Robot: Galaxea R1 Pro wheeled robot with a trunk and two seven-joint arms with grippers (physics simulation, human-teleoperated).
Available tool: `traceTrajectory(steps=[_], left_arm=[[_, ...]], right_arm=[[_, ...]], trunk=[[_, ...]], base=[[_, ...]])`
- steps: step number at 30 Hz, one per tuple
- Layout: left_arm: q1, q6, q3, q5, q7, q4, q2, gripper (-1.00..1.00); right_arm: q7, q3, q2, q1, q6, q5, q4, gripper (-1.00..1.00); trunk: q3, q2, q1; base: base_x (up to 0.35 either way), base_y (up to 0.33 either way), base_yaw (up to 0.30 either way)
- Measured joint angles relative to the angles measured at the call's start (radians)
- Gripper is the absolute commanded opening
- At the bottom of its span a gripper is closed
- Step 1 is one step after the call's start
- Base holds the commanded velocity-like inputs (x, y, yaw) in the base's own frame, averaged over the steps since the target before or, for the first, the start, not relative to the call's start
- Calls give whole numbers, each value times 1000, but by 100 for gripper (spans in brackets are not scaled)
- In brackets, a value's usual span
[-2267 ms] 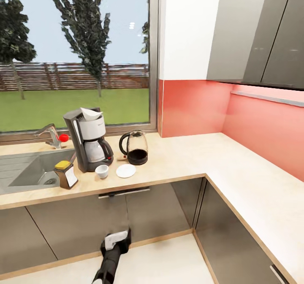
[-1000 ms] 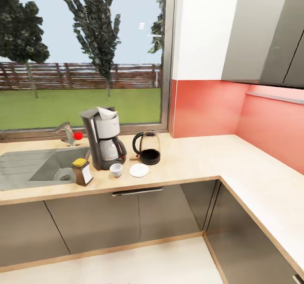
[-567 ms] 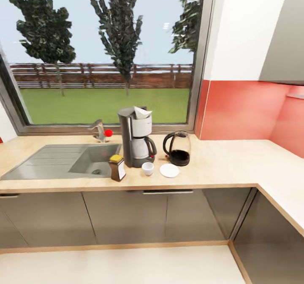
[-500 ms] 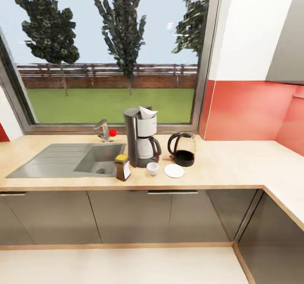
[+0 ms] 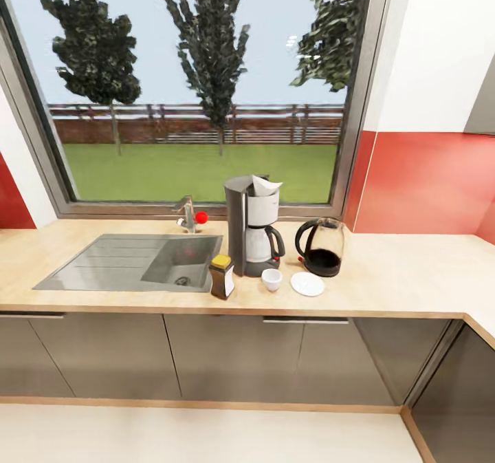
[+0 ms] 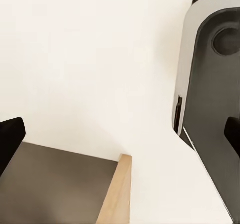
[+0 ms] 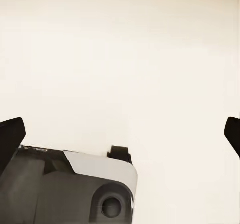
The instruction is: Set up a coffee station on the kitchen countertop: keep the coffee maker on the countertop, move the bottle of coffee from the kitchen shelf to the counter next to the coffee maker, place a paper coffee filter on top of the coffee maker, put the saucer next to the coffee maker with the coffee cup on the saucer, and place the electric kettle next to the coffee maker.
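Behind the kitchen countertop point(image 5: 405, 281) a big window with trees and grass is seen. On the worktop the coffee maker point(image 5: 251, 225) stands in the middle, with the paper coffee filter point(image 5: 265, 186) already on its top. The bottle of coffee point(image 5: 221, 276) is placed at about 8 o'clock from it, by the sink point(image 5: 124, 263). The coffee cup point(image 5: 272, 280) sits at 5 o'clock, just beside the saucer point(image 5: 307, 284) but not on it. The electric kettle point(image 5: 322, 247) is set at 3 o'clock.

Most likely one step is left: the cup must be put on the saucer. The cup should be gripped by its rim, lifted straight up, and set down softly in the saucer's middle, without the kettle being bumped.

In both wrist views the dark fingertips are spread wide apart with nothing between them, and pale floor is seen below.
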Motion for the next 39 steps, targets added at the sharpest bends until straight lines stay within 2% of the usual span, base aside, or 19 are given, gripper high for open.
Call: traceTrajectory(steps=[4, 10, 14, 18, 21, 23, 24, 25, 27, 29, 33, 34, 38, 39], left_arm=[[0, -7, 3, 1, 1, 1, 10, 100], [0, -44, 3, 1, 0, 2, 14, 100], [0, -56, 2, 0, 0, 1, 15, 100], [0, -67, 1, 0, -1, 1, 13, 100], [1, -103, 1, 1, -1, 3, 12, 100], [1, -125, 1, 2, -2, 3, 12, 100], [1, -146, 1, 3, -2, 4, 14, 100], [1, -148, 1, 3, -3, 4, 14, 100], [1, -150, 1, 3, -3, 4, 14, 100], [2, -150, 1, 3, -5, 4, 13, 100], [2, -145, 1, 4, -5, 4, 13, 100], [2, -143, 1, 4, -5, 5, 12, 100], [2, -139, 1, 5, -8, 6, 11, 100], [2, -129, 1, 5, -9, 6, 11, 100]], right_arm=[[0, -1, 4, 0, -85, 0, -118, 100], [-1, -2, 9, 0, -198, -2, -208, 100], [-32, -4, 9, 0, -251, -4, -338, 100], [-132, -3, 9, 1, -265, 0, -507, 100], [-236, -2, 9, -4, -263, 2, -630, 100], [-263, -1, 9, -15, -261, 2, -676, 100], [-284, 0, 10, -61, -217, 2, -748, 100], [-287, 0, 10, -113, -172, 3, -767, 100], [-288, 0, 10, -153, -73, 1, -778, 100], [-287, 1, 15, -280, 128, -4, -785, 100], [-289, 1, 33, -403, 245, -3, -782, 100], [-295, 1, 42, -458, 331, -1, -779, 100], [-298, 0, 59, -522, 504, 0, -778, 100], [-299, 1, 72, -553, 583, 1, -779, 100]], trunk=[[0, 0, 0], [0, 0, 0], [0, 0, 0], [0, 0, 0], [0, 0, 0], [0, 0, 0], [0, 0, 0], [0, 0, 0], [0, 0, 0], [0, 0, 0], [0, 0, 0], [0, 0, 0], [0, 0, 0], [0, 0, 0]], base=[[0, 0, 0], [0, 0, 0], [0, 0, 0], [0, 0, 0], [0, 0, 0], [0, 0, 0], [0, 0, 0], [0, 0, 0], [0, 0, 0], [0, 0, 0], [0, 0, 0], [0, 0, 0], [0, 0, 0], [0, 0, 0]])
